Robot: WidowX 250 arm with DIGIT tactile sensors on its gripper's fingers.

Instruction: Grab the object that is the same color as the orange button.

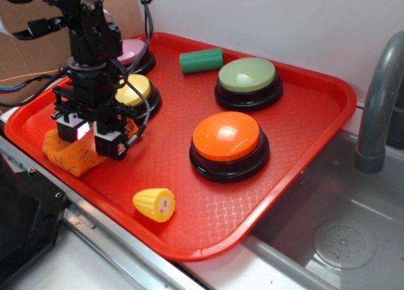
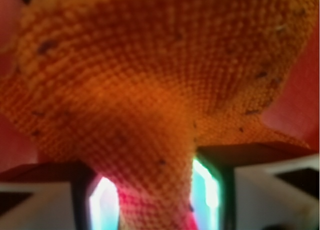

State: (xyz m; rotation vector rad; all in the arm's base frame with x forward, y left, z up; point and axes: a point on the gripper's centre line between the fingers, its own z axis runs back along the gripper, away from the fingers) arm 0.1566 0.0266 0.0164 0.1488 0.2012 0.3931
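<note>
Orange cloth (image 1: 72, 156), at the tray's (image 1: 303, 151) eight o'clock, sits pinched in the tool (image 1: 93, 140); only lifting remains.

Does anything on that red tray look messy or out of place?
Only the orange knitted cloth: it lies bunched at the red plastic tray's near-left edge, a fold pinched between the black gripper's fingers. Nothing looks spilled or broken.

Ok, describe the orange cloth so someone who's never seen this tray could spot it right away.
Start at the red tray and go to its near left edge, under the robot's hand. The orange knitted cloth lies there, pinched between the fingers. Unlike the hard domed buttons and the yellow toy corn, it is soft, crumpled and dark-specked.
</note>
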